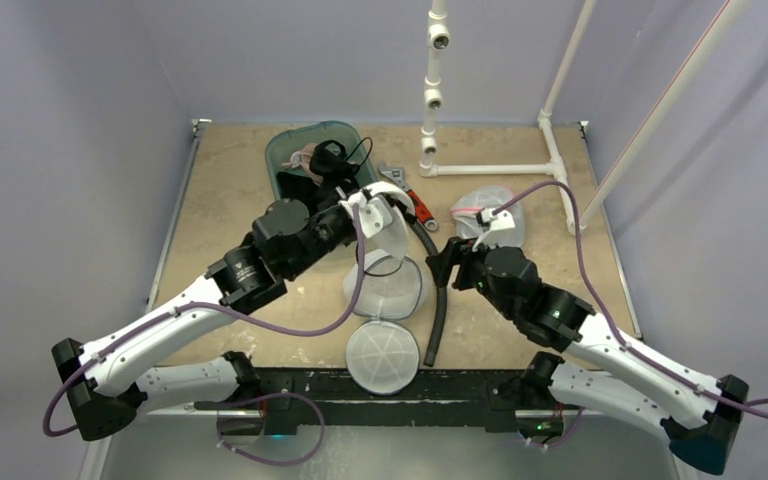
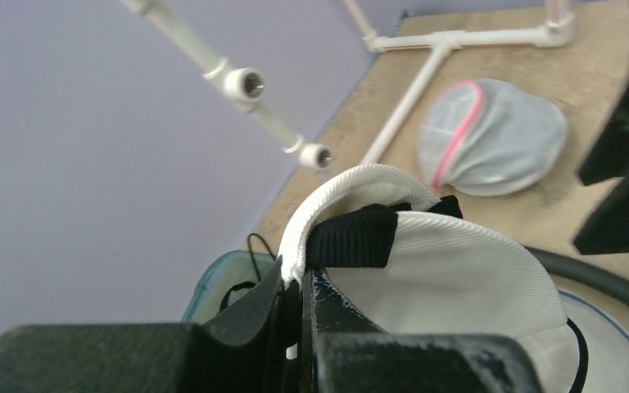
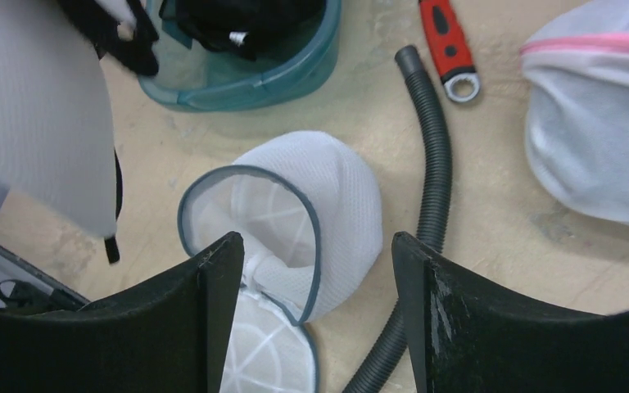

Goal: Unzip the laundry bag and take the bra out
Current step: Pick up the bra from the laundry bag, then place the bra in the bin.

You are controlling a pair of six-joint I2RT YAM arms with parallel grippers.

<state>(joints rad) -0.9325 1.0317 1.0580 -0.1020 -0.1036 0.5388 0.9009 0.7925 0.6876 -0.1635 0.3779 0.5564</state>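
Table [image 1: 230,200]: tan, scuffed top, lilac walls [image 1: 80,120] on three sides. White pipe frame [image 1: 490,169] stands at the far right corner. Teal bin [image 1: 285,150] at the far edge, left of centre, holds dark items. Red-handled wrench [image 1: 418,203] just right of the bin. Black hose [image 1: 440,310] runs from mid-table toward the near edge. Pink-zipped bag [image 2: 491,135] lies closed toward the right edge. Laundry bag [image 3: 328,196]: white mesh dome with a blue-grey rim, at the table's centre, unzipped, its round lid [image 1: 382,357] flipped flat toward the near edge. Bra [image 2: 450,270]: white ribbed cup with black strap, lifted clear above the bag's opening. Left jaws pinched tight on the bra's edge. Right jaws spread wide, holding nothing, above the laundry bag beside the hose.
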